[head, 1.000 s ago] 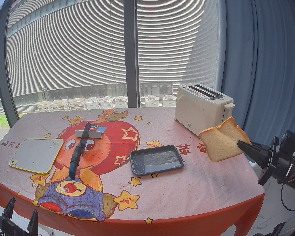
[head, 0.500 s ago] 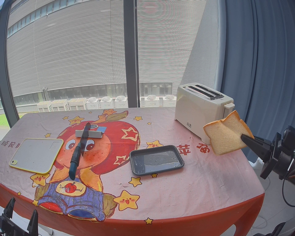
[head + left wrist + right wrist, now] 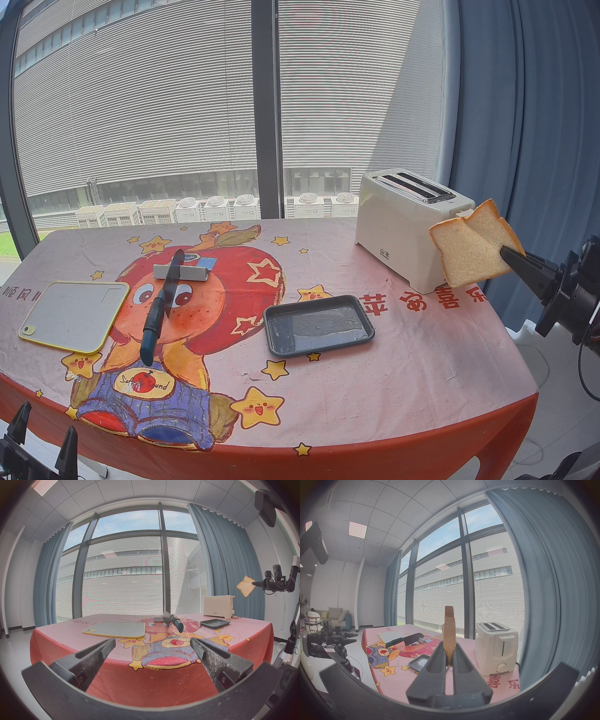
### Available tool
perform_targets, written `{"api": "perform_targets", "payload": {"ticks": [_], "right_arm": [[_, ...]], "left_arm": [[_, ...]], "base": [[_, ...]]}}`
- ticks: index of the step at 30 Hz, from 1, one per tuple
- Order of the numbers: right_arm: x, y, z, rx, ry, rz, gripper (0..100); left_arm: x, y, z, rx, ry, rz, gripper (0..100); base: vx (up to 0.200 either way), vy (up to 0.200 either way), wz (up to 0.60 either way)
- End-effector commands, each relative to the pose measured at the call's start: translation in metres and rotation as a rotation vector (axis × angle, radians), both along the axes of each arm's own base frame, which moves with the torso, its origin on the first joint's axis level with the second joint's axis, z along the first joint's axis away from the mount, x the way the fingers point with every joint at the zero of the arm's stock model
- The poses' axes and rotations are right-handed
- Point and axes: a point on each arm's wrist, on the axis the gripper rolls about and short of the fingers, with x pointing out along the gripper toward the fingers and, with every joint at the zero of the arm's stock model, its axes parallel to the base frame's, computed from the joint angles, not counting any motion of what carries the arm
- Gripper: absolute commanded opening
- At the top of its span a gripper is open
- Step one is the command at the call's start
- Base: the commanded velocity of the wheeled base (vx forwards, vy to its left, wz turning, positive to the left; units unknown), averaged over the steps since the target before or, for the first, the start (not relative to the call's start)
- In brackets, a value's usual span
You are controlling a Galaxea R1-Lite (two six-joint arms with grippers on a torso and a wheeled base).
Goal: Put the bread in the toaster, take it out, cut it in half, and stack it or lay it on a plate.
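White bread (image 3: 473, 245) hangs just beside the toaster (image 3: 409, 225), pinched at one edge by the right jaws — held upright, likely to suit the slots (image 3: 415, 185); left jaws spread, empty.

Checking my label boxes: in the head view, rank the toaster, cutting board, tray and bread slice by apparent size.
1. toaster.
2. cutting board and tray: look about alike, so tied.
3. bread slice, smallest, though raised in the right gripper, so nearness makes this unsure.

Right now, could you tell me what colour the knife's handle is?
Dark blue handle, best in the head view.
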Motion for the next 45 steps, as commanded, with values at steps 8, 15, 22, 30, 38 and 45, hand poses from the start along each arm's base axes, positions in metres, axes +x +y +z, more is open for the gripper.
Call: {"api": "perform_targets", "payload": {"ticks": [8,15,22,30,38,45], "right_arm": [[0.013,0.001,0.012,0.034,-0.008,-0.028,0],[0.016,0.000,0.024,0.097,-0.020,-0.021,0],[0.016,0.000,0.026,0.105,-0.024,-0.020,0],[0.018,-0.001,0.031,0.154,-0.012,-0.021,0],[0.018,-0.008,0.031,0.128,-0.032,-0.012,0],[0.022,-0.020,0.027,0.020,-0.081,-0.027,0]], "left_arm": [[0.001,0.000,-0.004,0.000,0.017,0.001,100],[0.001,0.000,-0.004,0.000,0.017,0.000,100],[0.001,0.000,-0.004,0.000,0.017,0.001,100],[0.001,0.000,-0.004,0.000,0.017,0.001,100],[0.001,0.000,-0.004,0.000,0.017,0.001,100],[0.001,0.000,-0.004,0.000,0.017,0.001,100]], "base": [[0.000,0.000,0.00],[0.000,0.000,0.00],[0.000,0.000,0.00],[0.000,0.000,0.00],[0.000,0.000,0.00],[0.000,0.000,0.00]]}}
